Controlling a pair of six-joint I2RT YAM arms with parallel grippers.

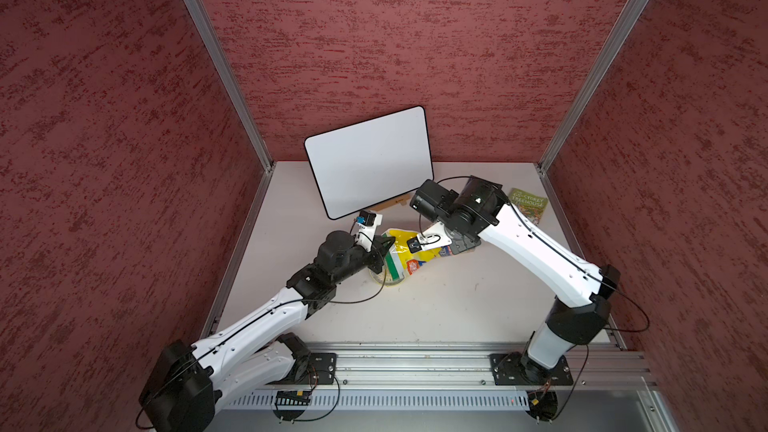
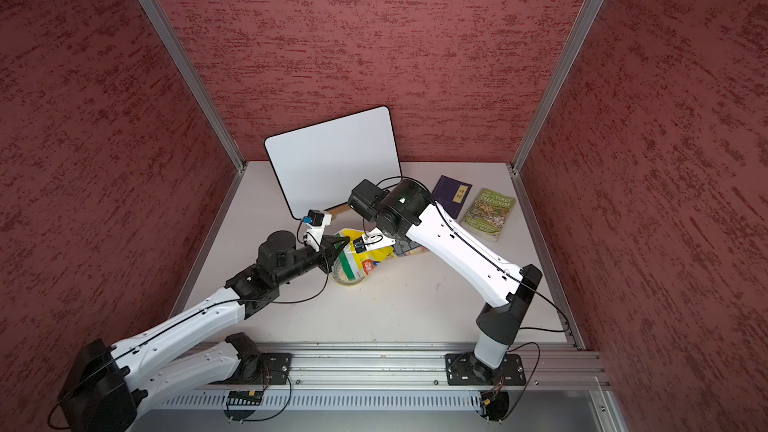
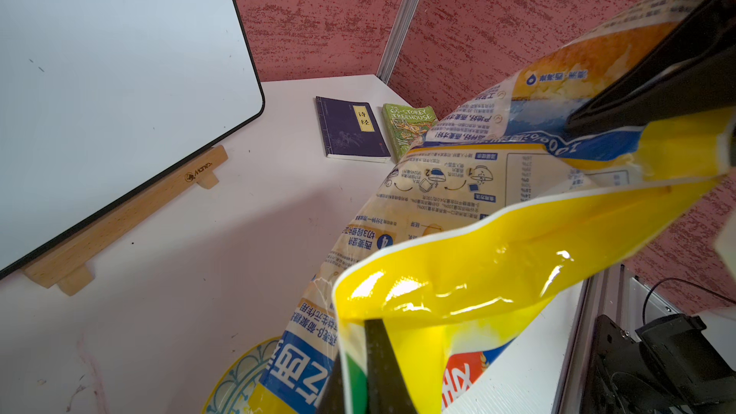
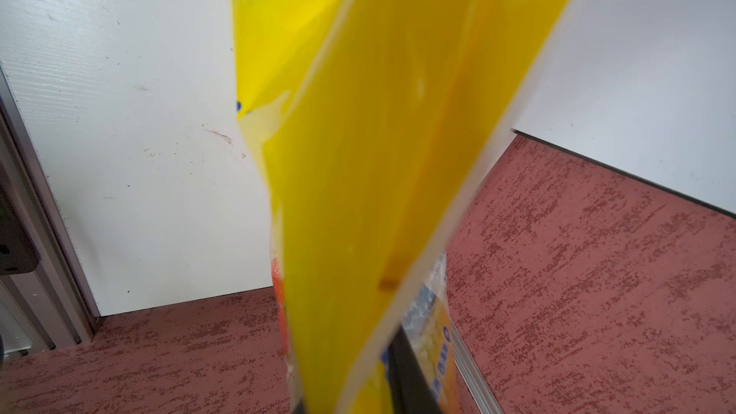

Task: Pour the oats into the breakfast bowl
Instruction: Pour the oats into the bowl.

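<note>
Well, my left gripper [image 1: 384, 251] pinches the bag [image 1: 401, 243] by its mouth, my right gripper [image 1: 451, 249] its tail, two o'clock from the bowl [image 1: 397, 284] holding some oats [image 2: 343, 273]; slippery, floppy film, so I'd grip seams

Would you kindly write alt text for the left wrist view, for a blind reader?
A yellow oat bag, held by the left gripper and right gripper, hangs over a blue-patterned bowl on the table. Behind are a whiteboard and two books.
</note>
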